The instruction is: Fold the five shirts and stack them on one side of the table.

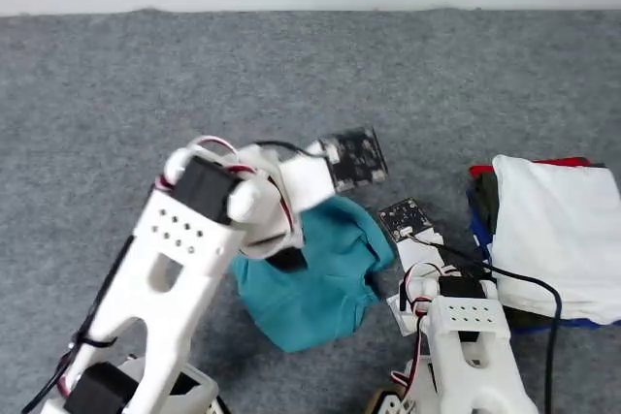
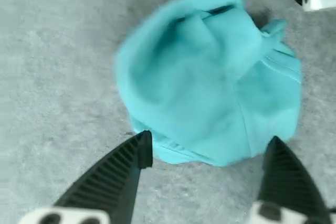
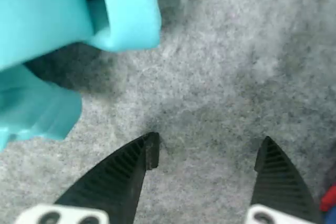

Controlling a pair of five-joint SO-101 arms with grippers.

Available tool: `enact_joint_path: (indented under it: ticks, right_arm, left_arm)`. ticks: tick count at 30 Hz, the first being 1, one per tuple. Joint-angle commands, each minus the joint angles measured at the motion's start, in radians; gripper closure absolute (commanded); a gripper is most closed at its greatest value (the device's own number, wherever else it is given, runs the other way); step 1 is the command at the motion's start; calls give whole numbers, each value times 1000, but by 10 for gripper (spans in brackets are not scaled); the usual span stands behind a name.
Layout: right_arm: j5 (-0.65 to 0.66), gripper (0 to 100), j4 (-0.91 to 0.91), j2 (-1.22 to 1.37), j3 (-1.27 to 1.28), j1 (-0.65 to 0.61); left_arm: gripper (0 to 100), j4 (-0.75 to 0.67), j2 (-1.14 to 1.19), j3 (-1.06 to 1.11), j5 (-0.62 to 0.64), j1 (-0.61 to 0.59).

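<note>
Between the two arms, the teal shirt (image 1: 315, 283) lies crumpled in a rounded heap on the grey table (image 1: 146, 75). The left wrist view brings out its folds and stitched seam, with the left gripper (image 2: 209, 141) spread wide over its edge. The right gripper (image 3: 208, 145) gapes equally wide over bare felt beside a teal flap, and the high view adds a white-topped stack of folded shirts (image 1: 553, 230) at the right.

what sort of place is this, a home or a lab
Probably a robotics lab bench: a grey felt-covered table, the left arm and right arm at its near edge, and a teal shirt beside a stack of folded shirts.
</note>
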Motion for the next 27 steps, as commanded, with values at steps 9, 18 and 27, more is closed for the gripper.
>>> enact_joint_path:
  ticks: [9, 18, 27]
  right_arm:
    - [-9, 692, -30, 15, 0, 7]
    - [-9, 692, -31, 15, 2, 7]
    - [-9, 692, -31, 15, 2, 7]
  left_arm:
    - [669, 89, -26, 236, -5, 180]
    - [669, -25, 77, 456, -6, 339]
    - [669, -229, 229, 526, -6, 440]
